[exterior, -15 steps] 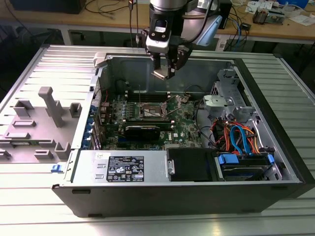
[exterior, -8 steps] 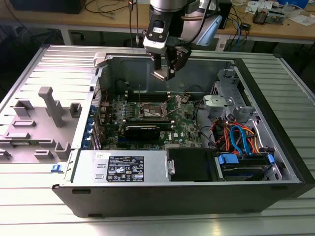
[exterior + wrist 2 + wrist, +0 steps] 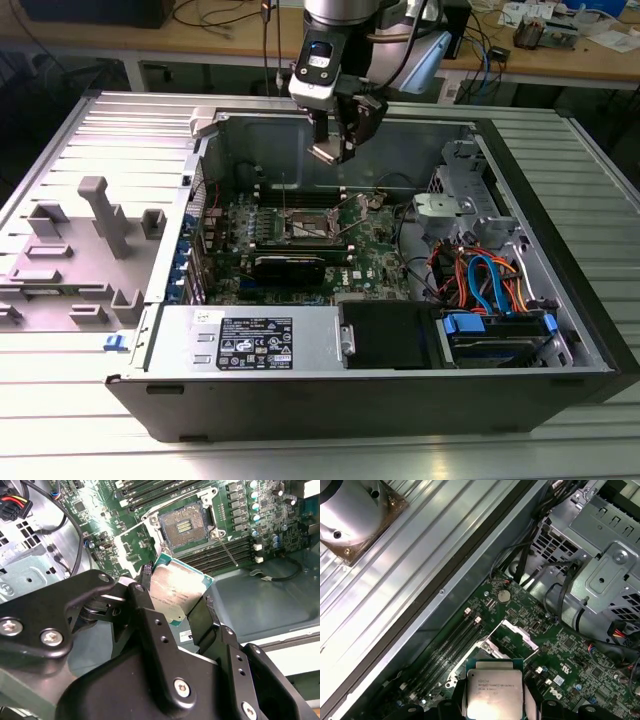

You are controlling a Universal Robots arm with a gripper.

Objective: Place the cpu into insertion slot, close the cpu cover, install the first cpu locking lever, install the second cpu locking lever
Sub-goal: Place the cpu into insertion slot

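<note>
My gripper (image 3: 330,150) hangs above the open computer case, shut on the cpu (image 3: 325,153). In both wrist views the cpu (image 3: 175,592) (image 3: 494,690) is a flat square chip with a silvery top and a green edge, clamped between my black fingers (image 3: 207,607). The insertion slot (image 3: 182,526) (image 3: 305,228) lies open below on the green motherboard, its dark centre bare. The cpu cover (image 3: 519,636) stands tilted up at the slot's edge. A thin metal lever (image 3: 225,547) sticks out beside the slot.
The case walls (image 3: 340,125) ring the board. Long memory slots (image 3: 220,555) flank the socket. Black drive boxes (image 3: 385,335), a metal drive cage (image 3: 600,580) and bundled cables (image 3: 480,275) fill the exterior view's right. A grey fixture (image 3: 95,235) sits outside at that view's left.
</note>
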